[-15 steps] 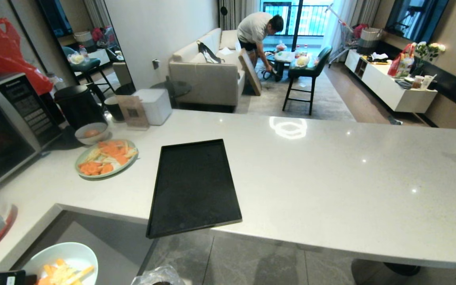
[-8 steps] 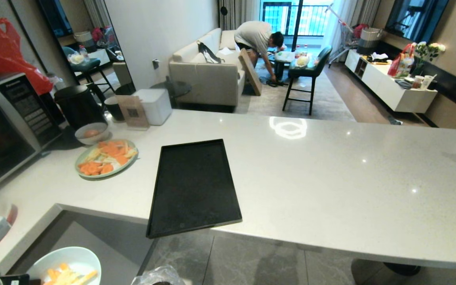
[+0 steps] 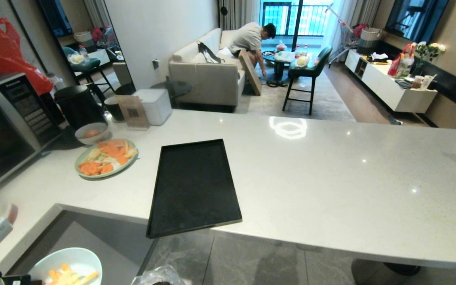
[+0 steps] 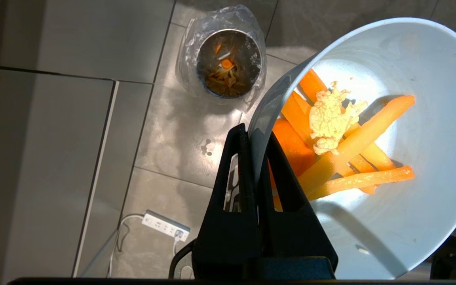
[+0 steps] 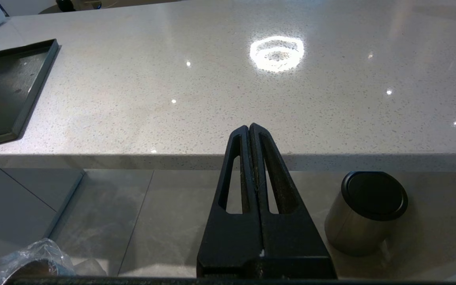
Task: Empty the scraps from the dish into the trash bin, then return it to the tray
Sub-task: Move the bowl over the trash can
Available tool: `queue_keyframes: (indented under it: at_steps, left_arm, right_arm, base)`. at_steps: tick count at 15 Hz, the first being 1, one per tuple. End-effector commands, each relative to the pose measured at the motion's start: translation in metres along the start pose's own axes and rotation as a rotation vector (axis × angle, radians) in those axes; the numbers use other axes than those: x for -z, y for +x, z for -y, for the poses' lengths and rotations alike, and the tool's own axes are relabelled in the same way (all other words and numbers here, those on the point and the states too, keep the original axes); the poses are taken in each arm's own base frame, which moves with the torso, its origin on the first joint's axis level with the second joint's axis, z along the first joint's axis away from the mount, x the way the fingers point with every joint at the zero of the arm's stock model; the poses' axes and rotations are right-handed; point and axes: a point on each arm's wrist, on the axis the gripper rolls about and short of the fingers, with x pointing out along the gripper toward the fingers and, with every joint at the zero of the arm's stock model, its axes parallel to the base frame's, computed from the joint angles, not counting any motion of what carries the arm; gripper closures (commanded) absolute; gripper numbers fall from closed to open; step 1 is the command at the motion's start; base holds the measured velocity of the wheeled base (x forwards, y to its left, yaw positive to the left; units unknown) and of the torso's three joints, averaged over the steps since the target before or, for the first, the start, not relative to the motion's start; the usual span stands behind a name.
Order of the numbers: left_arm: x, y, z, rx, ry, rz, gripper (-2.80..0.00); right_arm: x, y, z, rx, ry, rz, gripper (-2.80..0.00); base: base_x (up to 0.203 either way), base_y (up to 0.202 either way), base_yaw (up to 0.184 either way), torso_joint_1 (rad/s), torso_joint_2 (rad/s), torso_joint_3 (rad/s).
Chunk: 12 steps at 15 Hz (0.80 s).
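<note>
A: Desk [image 3: 311, 178] first. Broad pale stone top, with the tray [image 3: 194, 188] lying bare on it, near corner overhanging the edge. Nothing on the tray.

B: The floor below?

A: Grey tiles. The trash bin [image 4: 228, 59] stands there, bag over the rim, some orange bits already inside. In the head view only its plastic [image 3: 158, 276] shows at the bottom edge.

B: And the dish?

A: The dish [image 4: 390, 150] hangs in the air before the desk edge, higher than the top, off to one side of the bin and not over its mouth. Left gripper [image 4: 256, 138] pinches the rim, one finger inside, one outside, fingers narrow on the wall. Scraps [image 4: 342, 146] sit inside: orange sticks and one pale yellow clump.

B: Right side?

A: Right gripper [image 5: 250, 132] is parked above desk height before the desk edge, fingers pressed together, holding nothing.

B: Risks?

A: My guess: tip now and the sticks land on the tiles, since the bin mouth is small and well apart from the dish. A thin rim pinch could also let the dish swivel as it tilts. The clump may stick.

B: Change from a second back?

A: The dish [image 3: 67, 267] sits slightly lower and further right in the head view. Desk and tray unchanged. The person [image 3: 249, 39] by the sofa has crouched.
</note>
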Motion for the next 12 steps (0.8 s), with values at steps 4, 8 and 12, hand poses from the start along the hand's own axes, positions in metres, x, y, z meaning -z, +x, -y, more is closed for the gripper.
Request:
queue_keyframes:
  at_steps: [4, 8, 12]
  left_arm:
    - [0.0028, 0.0007, 0.0002, 0.002, 0.002, -0.009, 0.0]
    - [0.002, 0.0005, 0.0001, 0.0, 0.005, -0.007, 0.0]
    - [0.0027, 0.0011, 0.0001, 0.002, 0.004, -0.012, 0.0]
  right_arm:
    - [0.0, 0.0, 0.0, 0.0, 0.001, 0.0, 0.0]
    - [-0.0001, 0.0001, 0.0, 0.0, 0.001, -0.001, 0.0]
    - [0.0, 0.0, 0.0, 0.0, 0.001, 0.001, 0.0]
  base:
    - [0.0, 0.0, 0.0, 0.0, 0.0, 0.0]
    - [0.0, 0.0, 0.0, 0.0, 0.0, 0.0]
    - [0.0, 0.0, 0.0, 0.0, 0.0, 0.0]
